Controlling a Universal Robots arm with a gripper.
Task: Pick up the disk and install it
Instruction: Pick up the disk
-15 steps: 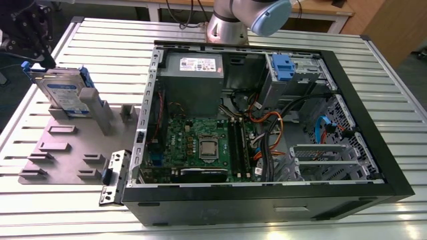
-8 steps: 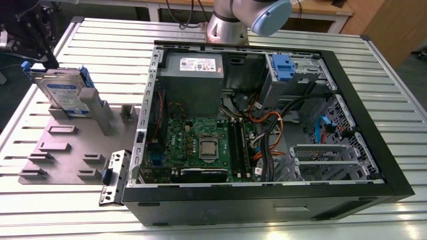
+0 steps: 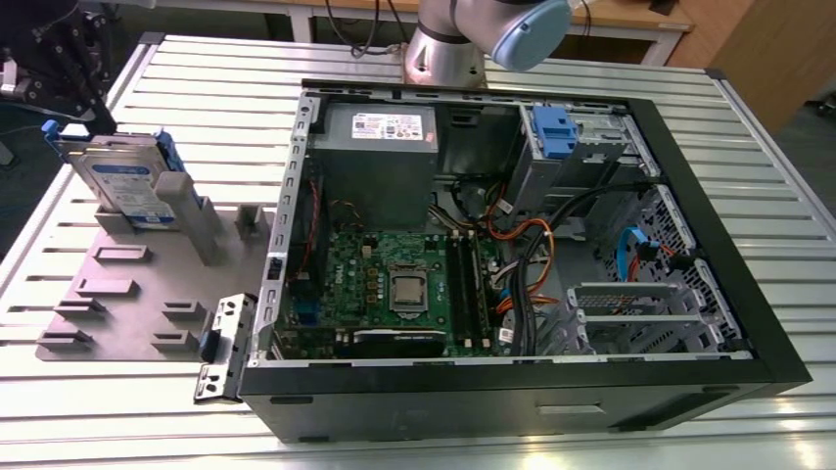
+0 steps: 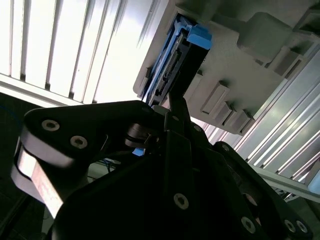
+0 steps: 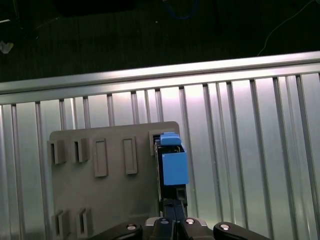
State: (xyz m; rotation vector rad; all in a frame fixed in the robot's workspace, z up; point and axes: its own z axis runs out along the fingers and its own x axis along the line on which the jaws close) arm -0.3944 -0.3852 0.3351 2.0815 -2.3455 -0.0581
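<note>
The disk [image 3: 128, 181], silver with a white-and-blue label and a blue bracket, stands on edge in a slot at the far corner of the grey fixture plate [image 3: 131, 294], on the exterior view's left. My black gripper [image 3: 92, 122] hangs over its upper far end. In both wrist views I see the disk [image 5: 174, 165] [image 4: 170, 65] edge-on. The gripper [image 5: 172, 207] [image 4: 174, 97] has its thin fingers [image 4: 178, 112] drawn together against the disk's end, shut on nothing. The disk is still seated in the plate's slot.
An open black computer case [image 3: 523, 245] lies flat to the exterior view's right of the plate, with a motherboard, cables and a drive bay with a blue latch [image 3: 555, 132]. A loose metal bracket [image 3: 222, 343] lies by the case. Everything rests on a slatted aluminium table [image 3: 196, 88].
</note>
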